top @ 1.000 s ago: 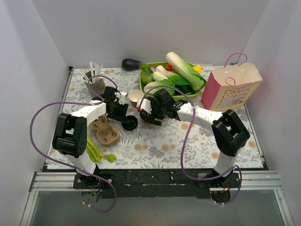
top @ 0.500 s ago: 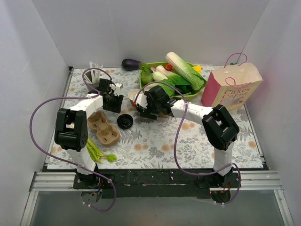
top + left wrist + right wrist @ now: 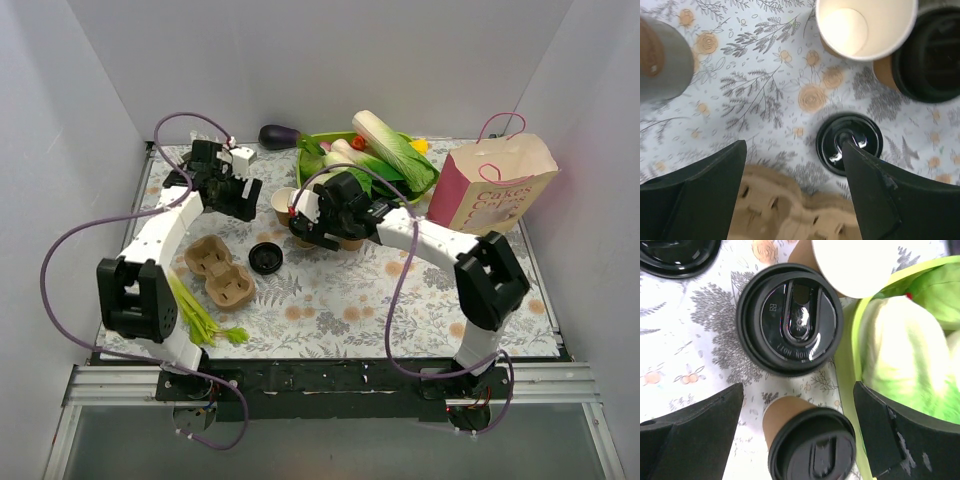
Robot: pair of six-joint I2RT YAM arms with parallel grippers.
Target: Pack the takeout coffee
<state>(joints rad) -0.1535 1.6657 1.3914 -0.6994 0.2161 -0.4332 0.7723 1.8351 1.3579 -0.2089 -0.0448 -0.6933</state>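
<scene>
black loose lid (image 3: 863,136) beside pulp tray (image 3: 790,215); left claw (image 3: 792,150) apart; right claw (image 3: 797,390) apart over lidded cups (image 3: 790,320)

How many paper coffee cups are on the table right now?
3. An open cup stands beside the green tray; a lidded cup sits next to it; a second lidded cup is close by. Others may be hidden from these views.
</scene>
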